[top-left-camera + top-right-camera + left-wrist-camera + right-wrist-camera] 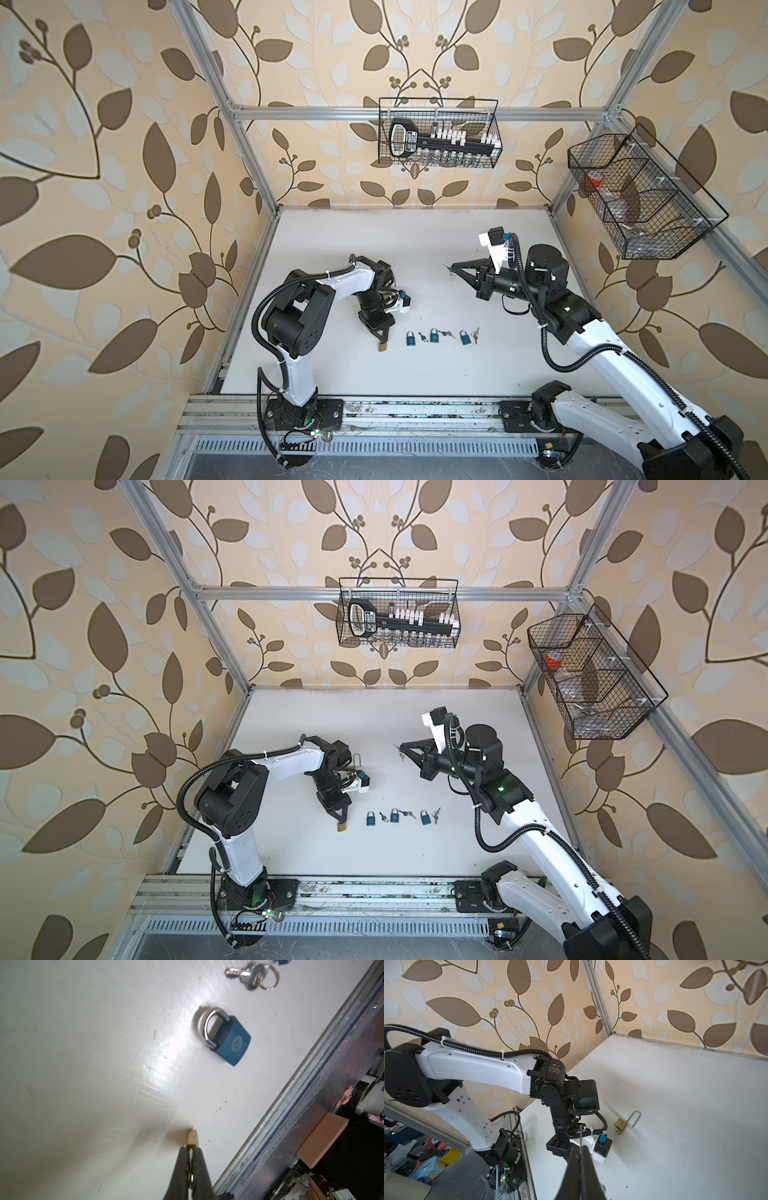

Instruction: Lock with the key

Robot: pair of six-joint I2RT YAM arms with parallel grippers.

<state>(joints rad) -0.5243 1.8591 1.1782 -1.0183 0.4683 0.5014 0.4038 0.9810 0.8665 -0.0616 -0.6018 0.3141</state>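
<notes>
left claw (190, 1152) grips a brass padlock (192, 1140) low at the table (83, 1047) — right claw (456, 266), closed on a key (447, 268), hangs well apart.

Bright, even light is filling both top views, casting only faint shadows on the white surface (332, 374). The wide lens is splaying the frame posts (254, 166) outward. In the left wrist view, glare is streaking the surface beside the blue lock (230, 1041), while the left hand (190, 1149) and its brass lock (192, 1136) are blurring. In the right wrist view, the right hand (580, 1148) and key (580, 1134) are sitting out of focus.
</notes>
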